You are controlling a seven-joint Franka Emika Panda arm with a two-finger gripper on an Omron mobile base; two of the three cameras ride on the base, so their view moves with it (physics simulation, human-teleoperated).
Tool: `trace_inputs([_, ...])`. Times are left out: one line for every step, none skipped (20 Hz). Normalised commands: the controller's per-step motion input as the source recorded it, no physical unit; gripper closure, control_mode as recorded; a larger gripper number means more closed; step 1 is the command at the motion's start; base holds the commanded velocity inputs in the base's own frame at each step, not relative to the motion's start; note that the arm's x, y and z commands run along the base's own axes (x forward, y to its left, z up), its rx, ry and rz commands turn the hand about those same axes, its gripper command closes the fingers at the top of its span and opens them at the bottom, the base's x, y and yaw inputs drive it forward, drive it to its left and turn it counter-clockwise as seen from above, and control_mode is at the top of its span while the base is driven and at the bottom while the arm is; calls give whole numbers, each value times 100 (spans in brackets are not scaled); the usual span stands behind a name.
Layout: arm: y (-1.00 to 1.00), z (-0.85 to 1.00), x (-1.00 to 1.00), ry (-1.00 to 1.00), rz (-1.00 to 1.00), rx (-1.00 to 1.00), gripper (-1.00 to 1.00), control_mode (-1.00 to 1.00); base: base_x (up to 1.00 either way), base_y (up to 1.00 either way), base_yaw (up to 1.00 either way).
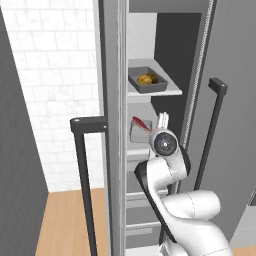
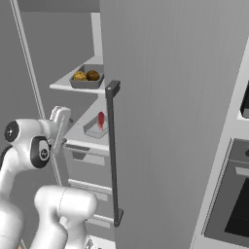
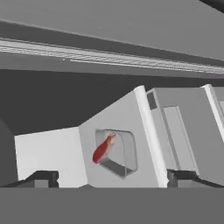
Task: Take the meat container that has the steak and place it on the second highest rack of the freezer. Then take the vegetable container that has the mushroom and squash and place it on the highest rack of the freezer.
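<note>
On the second highest rack [image 1: 137,145] of the freezer [image 2: 87,141], the meat container [image 2: 95,129] with the steak [image 3: 104,148] lies set down, the vegetable container [image 1: 147,80] one rack higher, as tasked; near them, the end effector [image 3: 111,178] gapes wide, holding nothing.

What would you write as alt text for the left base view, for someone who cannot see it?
A white robot arm reaches into an open freezer, its open gripper just in front of a clear tray holding a red steak on a white shelf. On the shelf above sits a grey tray with yellow-brown vegetables; grey drawers lie below.
</note>
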Motion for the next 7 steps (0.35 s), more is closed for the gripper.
trace_inputs([-10,100,-100,-17,0,12,-100,-100,0,0,0])
trace_inputs([-18,100,-100,-17,0,13,-100,-100,0,0,0])
trace_inputs([-24,100,-100,-18,1,13,-100,-100,0,0,0])
trace_inputs([-29,100,-100,-18,3,16,-100,-100,0,0,0])
trace_inputs([-32,100,-100,-16,2,19,-100,-100,0,0,0])
trace_inputs([-51,100,-100,-18,4,23,-100,-100,0,0,0])
trace_inputs([-65,100,-100,-23,8,24,-100,-100,0,0,0])
